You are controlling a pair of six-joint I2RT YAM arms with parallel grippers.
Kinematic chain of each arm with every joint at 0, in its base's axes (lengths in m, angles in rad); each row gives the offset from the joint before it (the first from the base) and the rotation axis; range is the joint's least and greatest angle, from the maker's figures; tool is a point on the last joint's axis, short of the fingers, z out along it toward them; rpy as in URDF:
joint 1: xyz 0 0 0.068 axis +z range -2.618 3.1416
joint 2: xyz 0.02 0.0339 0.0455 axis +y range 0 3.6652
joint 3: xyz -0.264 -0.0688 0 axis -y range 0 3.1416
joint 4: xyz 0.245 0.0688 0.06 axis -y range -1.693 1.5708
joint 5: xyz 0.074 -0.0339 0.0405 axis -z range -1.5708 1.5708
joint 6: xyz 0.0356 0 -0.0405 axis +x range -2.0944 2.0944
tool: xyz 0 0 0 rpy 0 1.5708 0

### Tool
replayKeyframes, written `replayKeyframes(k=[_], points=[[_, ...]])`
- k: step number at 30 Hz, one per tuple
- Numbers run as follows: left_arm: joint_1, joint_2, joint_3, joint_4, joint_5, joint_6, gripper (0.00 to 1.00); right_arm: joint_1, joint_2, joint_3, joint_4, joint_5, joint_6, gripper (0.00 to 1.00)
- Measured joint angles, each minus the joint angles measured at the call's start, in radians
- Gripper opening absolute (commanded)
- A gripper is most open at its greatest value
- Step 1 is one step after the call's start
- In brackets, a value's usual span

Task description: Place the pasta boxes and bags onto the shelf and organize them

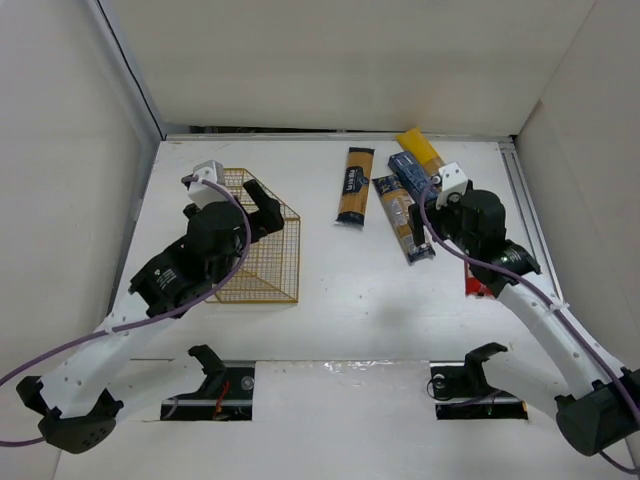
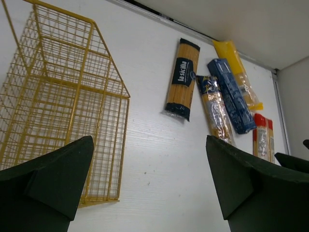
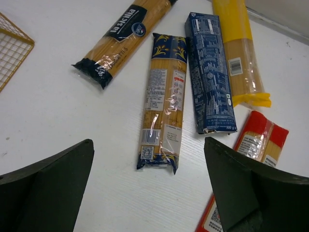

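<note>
Hovering empty: right fingers (image 3: 53, 183) are spread wide with nothing between them, directly above the clear-and-blue film bag of spaghetti (image 3: 163, 101). Left fingers (image 2: 53, 179) are equally wide and empty, over the gold-yellow wire-grid shelf (image 2: 124, 145). All five packs lie flat on the white surface (image 3: 63, 111), well apart from the shelf, none placed yet.

Handling call: the film bags are probably light and stiff lengthwise from the dry strands, but brittle inside and slick, crinkly outside. Best hold looks like across the narrow width at mid-length. An end grip would likely let the pack pivot or snap strands. Moderate squeeze only.

Outward from that bag:
- Dark blue cardboard box (image 3: 211, 72) lies just beside it. Rigid flat faces, likely the easiest pick. Its other long edge sits against the long yellow film bag (image 3: 239, 48), so finger clearance is tight there.
- Orange-yellow pack with dark blue label (image 3: 125, 36) lies alone, angled, free on both sides.
- Red-orange pack (image 3: 260, 140) is nearest the right arm, partly hidden in the top view.

Shelf: thin open wire, likely light and prone to sliding when packs get pushed in.
</note>
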Motion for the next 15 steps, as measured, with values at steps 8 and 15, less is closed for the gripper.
replayKeyframes(k=[8, 15], points=[[0.012, 0.085, 0.0, -0.021, -0.027, -0.024, 1.0, 0.018, 0.248, 0.101, 0.038, -0.079, 0.017, 1.0], [0.012, 0.153, -0.001, -0.018, 0.027, -0.035, 1.0, 0.136, 0.661, 0.418, 0.021, 0.097, 0.188, 1.0]])
